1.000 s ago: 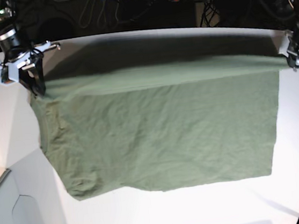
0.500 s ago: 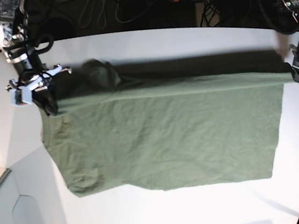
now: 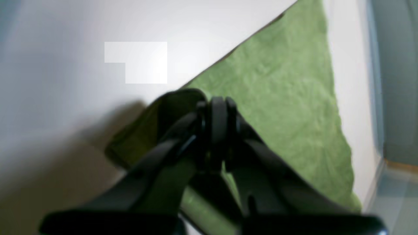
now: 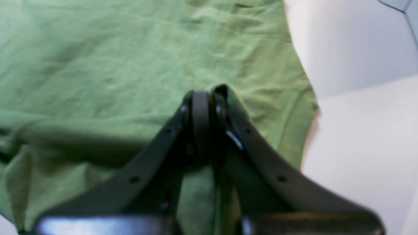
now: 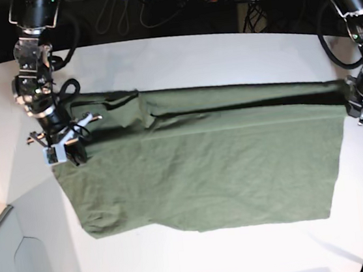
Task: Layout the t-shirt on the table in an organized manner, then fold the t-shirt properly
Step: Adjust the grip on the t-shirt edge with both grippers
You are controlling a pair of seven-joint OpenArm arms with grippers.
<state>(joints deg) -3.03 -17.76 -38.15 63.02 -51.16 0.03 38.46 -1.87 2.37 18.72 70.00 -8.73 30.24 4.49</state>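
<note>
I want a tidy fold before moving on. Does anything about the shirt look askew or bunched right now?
Yes. The t-shirt lies mostly flat, but its far edge is a folded-over band that bunches into a crumpled lump near the right gripper. The left gripper pinches the opposite end.

Right gripper [image 4: 205,98] jaws pinch t-shirt [image 4: 98,65] fold over table [image 4: 359,130].

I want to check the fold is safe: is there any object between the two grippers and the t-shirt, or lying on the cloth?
Nothing visible. The left gripper and right gripper are both shut directly on the t-shirt, and only bare table surrounds it.
</note>
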